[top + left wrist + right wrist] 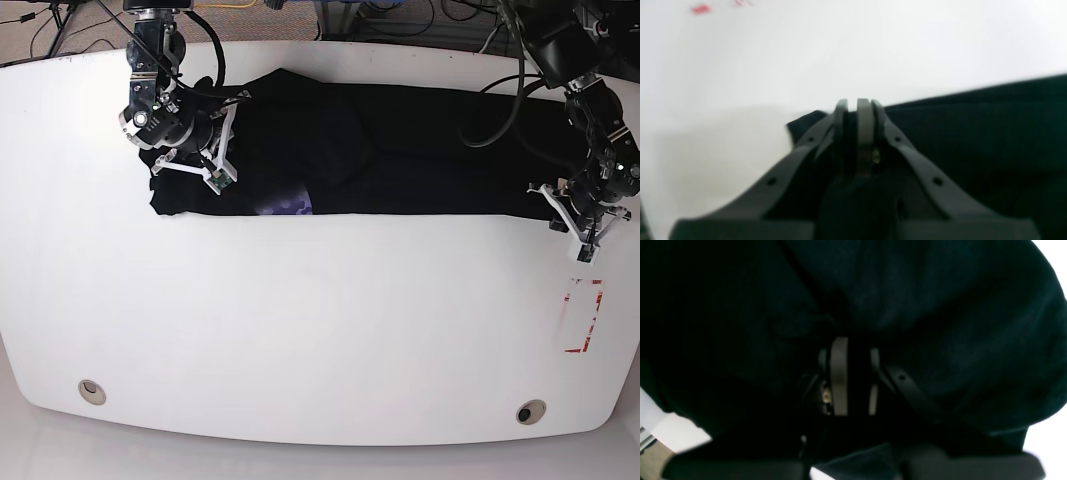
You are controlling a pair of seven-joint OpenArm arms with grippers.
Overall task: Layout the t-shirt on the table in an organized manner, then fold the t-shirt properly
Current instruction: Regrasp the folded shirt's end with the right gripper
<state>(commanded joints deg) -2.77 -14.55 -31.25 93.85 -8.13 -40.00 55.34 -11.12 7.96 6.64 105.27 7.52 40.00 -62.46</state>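
The t-shirt (400,150) is lying w/ its long axis left-right across the table (300,320). Left gripper (858,103) is pinching one end of it, jaws clamped on cloth. Right gripper (848,373) is gripping the opposite end, buried in fabric.

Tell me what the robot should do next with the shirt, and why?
Probably both arms should carry their pinched edges toward the near side. The t-shirt lies as a long doubled strip across the far table. The left end effector and right end effector each look closed on black cloth.
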